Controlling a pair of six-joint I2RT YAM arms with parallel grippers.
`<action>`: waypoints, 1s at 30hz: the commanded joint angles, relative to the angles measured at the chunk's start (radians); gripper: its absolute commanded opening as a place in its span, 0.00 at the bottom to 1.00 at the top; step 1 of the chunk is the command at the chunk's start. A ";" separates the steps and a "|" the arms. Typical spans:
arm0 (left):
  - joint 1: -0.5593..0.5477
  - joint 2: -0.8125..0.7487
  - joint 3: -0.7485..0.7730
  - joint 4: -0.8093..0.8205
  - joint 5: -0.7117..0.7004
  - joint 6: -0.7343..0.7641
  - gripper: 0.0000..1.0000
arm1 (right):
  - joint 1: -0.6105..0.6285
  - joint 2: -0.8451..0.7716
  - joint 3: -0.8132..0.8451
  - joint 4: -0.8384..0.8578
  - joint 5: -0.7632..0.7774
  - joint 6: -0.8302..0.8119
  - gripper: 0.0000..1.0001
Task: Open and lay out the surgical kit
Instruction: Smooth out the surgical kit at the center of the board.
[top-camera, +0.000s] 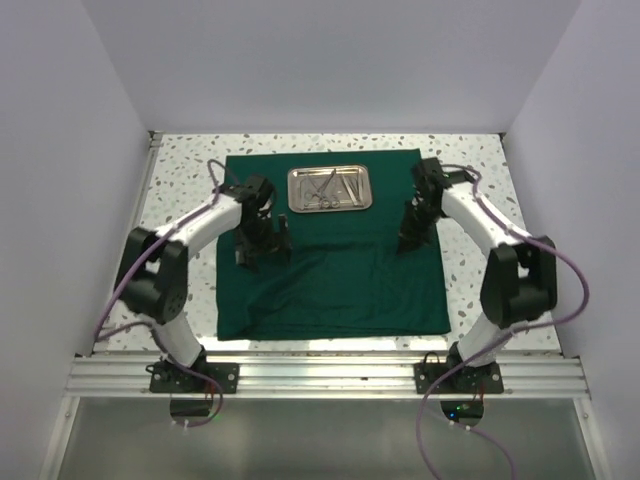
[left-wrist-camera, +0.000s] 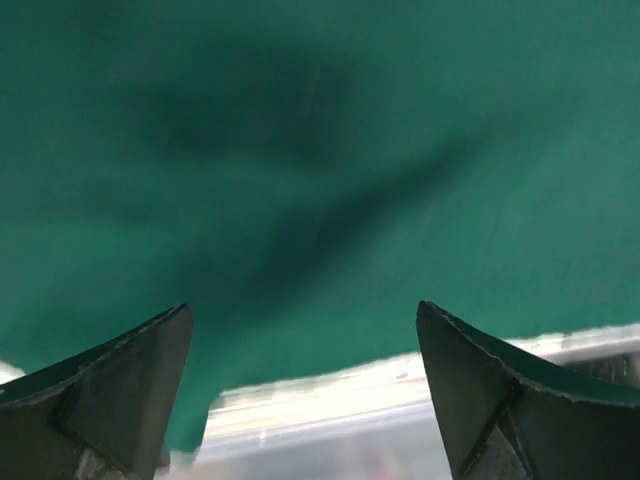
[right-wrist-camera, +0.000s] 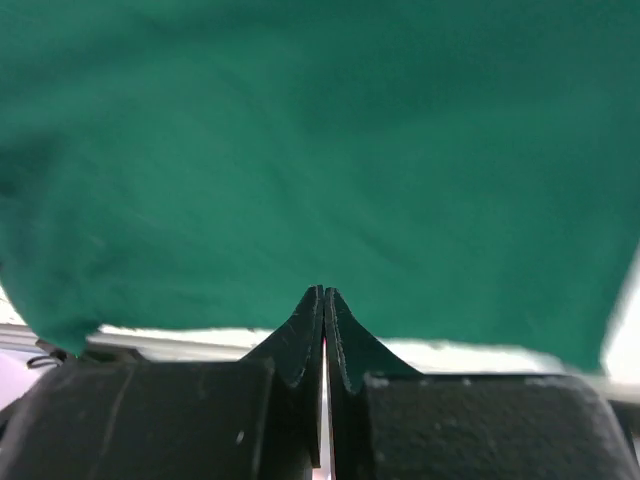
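Note:
The dark green cloth wrap lies spread flat on the table. A shiny steel tray sits on its far middle with several silver scissor-like instruments inside. My left gripper hovers over the cloth's left part, jaws wide open and empty; its wrist view shows green cloth and the cloth's near edge between the fingertips. My right gripper is over the cloth's right part, jaws shut on nothing; green cloth fills its wrist view.
The speckled white tabletop borders the cloth on all sides. White walls enclose the table left, right and back. A metal rail with both arm bases runs along the near edge.

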 joint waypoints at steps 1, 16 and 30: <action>-0.023 0.182 0.212 0.176 -0.053 0.083 0.95 | 0.117 0.157 0.188 0.152 -0.078 -0.027 0.00; 0.032 0.306 0.420 0.134 -0.176 0.152 0.87 | 0.485 0.451 -0.003 0.317 -0.102 0.026 0.00; 0.224 0.687 0.835 0.145 -0.053 0.226 0.82 | 0.641 0.414 -0.120 0.140 -0.133 -0.076 0.00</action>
